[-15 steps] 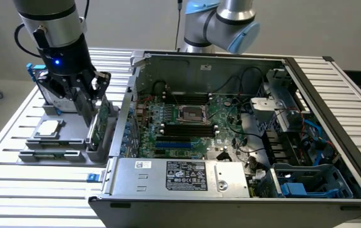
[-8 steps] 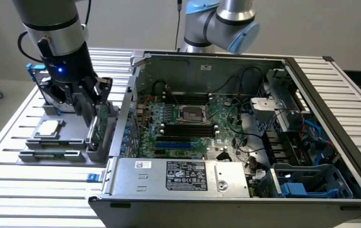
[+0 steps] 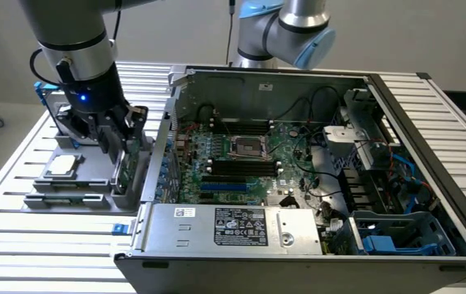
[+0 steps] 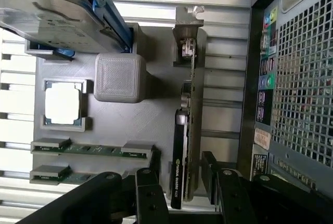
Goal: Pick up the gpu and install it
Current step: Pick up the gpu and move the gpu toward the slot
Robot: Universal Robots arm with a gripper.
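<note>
So, gpu (image 4: 190,110) stands on its long edge in a slot of the gray tray (image 4: 140,125), on the bench (image 3: 20,257), exterior view's left of the PC case (image 3: 298,110). Its long axis runs parallel w/ the case's side wall. The silver bracket end points toward the HDD (image 4: 57,21) in the blue frame. The black cooler face looks toward the memory sticks (image 4: 88,149) and CPU (image 4: 62,104); the board side faces the case.

Gripper (image 4: 181,177) straddles the card's non-bracket end, fingers (image 4: 152,182) spread wide, one each side, a slim gap showing btwn each and the card; not closed on it. In the exterior view the gripper (image 3: 106,131) hangs straight down off a vertical wrist, over the tray's case-side edge, gpu (image 3: 125,166) just below.

Room is tight sideways: case wall just beside the card, memory-stick ends near the cooler side, a gray block (image 4: 119,77) near mid-card. Farther off, the case lies open, w/ mobo (image 3: 241,153) and PSU (image 3: 233,226) inside.
</note>
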